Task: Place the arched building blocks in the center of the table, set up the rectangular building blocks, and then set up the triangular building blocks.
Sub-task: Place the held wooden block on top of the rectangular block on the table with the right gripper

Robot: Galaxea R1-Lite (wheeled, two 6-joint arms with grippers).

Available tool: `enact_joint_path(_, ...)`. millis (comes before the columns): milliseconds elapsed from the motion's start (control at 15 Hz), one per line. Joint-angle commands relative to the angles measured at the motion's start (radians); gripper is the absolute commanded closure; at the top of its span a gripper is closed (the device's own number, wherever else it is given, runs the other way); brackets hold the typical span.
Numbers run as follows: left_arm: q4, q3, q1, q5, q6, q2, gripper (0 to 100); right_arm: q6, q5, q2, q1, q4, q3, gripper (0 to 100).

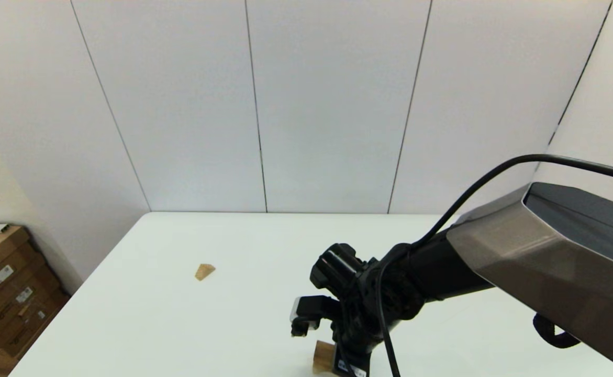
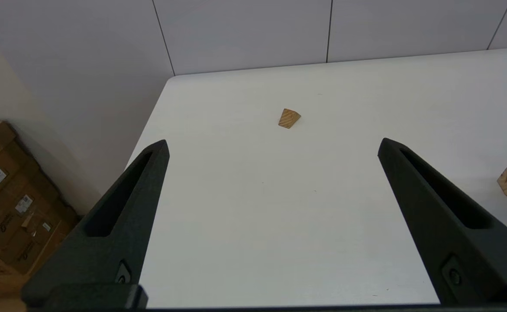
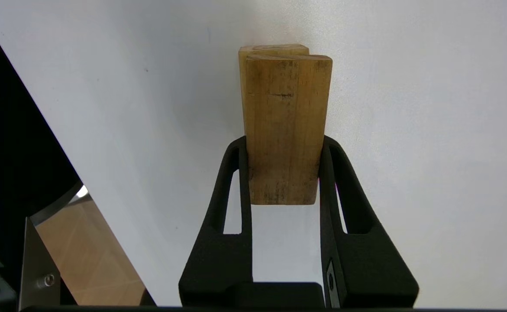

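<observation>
I have the right hand (image 3: 283, 169) clamped across the rectangular block (image 3: 284, 125), long axis running out past the fingertips, low at the counter's (image 1: 180, 324) near edge, while my left hand (image 2: 272, 147) hangs spread, facing the far-left triangular block (image 2: 289, 118).

The right end effector (image 3: 283, 143) is clamped on a wooden block (image 3: 284, 125), its two black fingers (image 3: 236, 173) pressing the block's opposite long sides. The near end of the block sits between the fingers, and the rest reaches out past the tips. The gripped face is plain, worn wood with dark smudges and a short crack. At the block's far end a second wooden piece (image 3: 275, 49) shows just behind it, mostly hidden; whether the two touch cannot be told. Below lies the white table (image 3: 409, 130). Its edge runs diagonally across one corner, with dark space and a brown floor (image 3: 88, 255) beyond.
</observation>
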Motion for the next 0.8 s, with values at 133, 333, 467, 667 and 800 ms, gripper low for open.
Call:
enact_joint_path(133,0.001,0.0,0.0,0.002,-0.002,0.001,0,-0.006,0.001,0.011,0.001,0.062,-0.042,100)
enact_joint_path(333,0.001,0.0,0.0,0.002,0.0,0.001,0,-0.006,0.001,0.014,0.003,0.063,-0.04,100)
enact_joint_path(467,0.001,0.0,0.0,0.0,0.0,0.001,0,-0.008,0.001,0.023,0.004,0.063,-0.04,100)
enact_joint_path(667,0.001,0.0,0.0,0.002,-0.002,0.001,0,-0.009,0.001,0.04,0.004,0.063,-0.04,100)
enact_joint_path(800,0.001,0.0,0.0,0.002,0.0,0.001,0,-0.009,0.002,0.04,0.004,0.062,-0.04,100)
